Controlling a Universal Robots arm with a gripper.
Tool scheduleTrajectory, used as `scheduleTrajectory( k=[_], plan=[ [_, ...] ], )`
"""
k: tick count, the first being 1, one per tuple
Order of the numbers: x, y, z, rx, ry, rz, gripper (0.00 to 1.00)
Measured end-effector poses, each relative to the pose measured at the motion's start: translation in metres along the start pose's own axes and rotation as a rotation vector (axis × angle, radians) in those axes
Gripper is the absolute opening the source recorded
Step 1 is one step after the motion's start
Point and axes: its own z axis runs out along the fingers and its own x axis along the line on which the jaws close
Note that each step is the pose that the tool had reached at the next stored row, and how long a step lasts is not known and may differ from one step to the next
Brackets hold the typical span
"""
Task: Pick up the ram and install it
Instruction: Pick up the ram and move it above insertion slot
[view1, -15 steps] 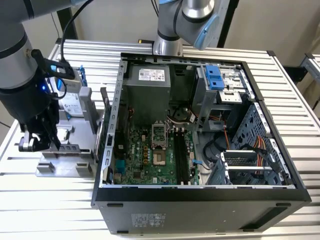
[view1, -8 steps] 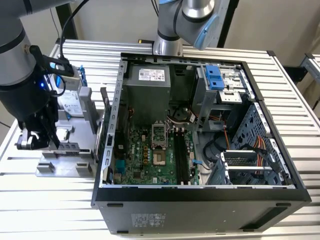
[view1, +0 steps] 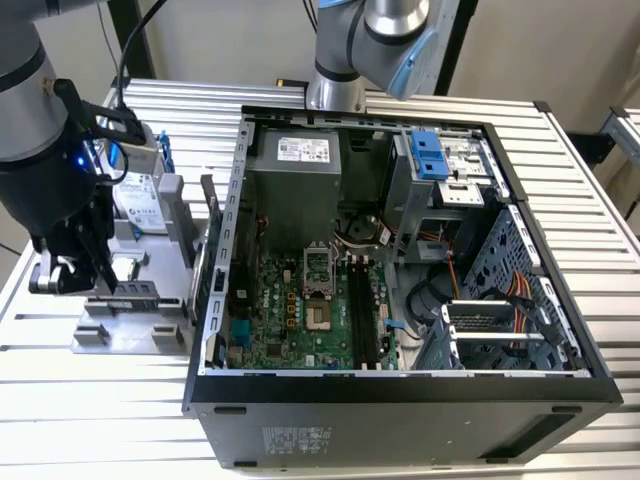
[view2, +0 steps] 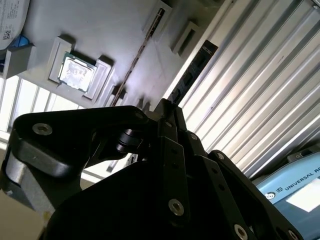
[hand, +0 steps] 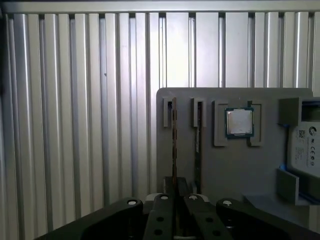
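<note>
My gripper (view1: 105, 283) is over the grey parts tray (view1: 130, 335) at the exterior view's left, outside the computer case. It is shut on the ram (view1: 132, 292), a long thin dark stick. In the second wrist view the ram (view2: 192, 75) sticks out from between the fingertips of the gripper (view2: 169, 107), its far end over the slatted table. In the first wrist view the ram (hand: 174, 135) runs edge-on into the gripper (hand: 175, 192). Beside it, another memory stick (hand: 198, 145) (view2: 142, 50) stands in the tray's other slot.
A square silver processor chip (hand: 239, 122) (view2: 76, 72) and a hard drive (hand: 306, 150) (view1: 140, 200) also sit on the tray. The open computer case (view1: 400, 385) lies in the middle, with long black memory slots (view1: 360, 315) on its motherboard. A second robot arm (view1: 370, 40) stands behind it.
</note>
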Motion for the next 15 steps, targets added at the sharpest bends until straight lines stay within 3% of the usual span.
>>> scheduleTrajectory(
  k=[6,7,15],
  plan=[
    [0.0000,0.0000,-0.0044,0.0000,0.0000,0.000,0.00],
    [0.0000,0.0001,-0.0089,0.0001,-0.0001,0.000,0.00],
    [0.0000,0.0002,-0.0132,0.0000,0.0000,0.000,0.00]
  ],
)
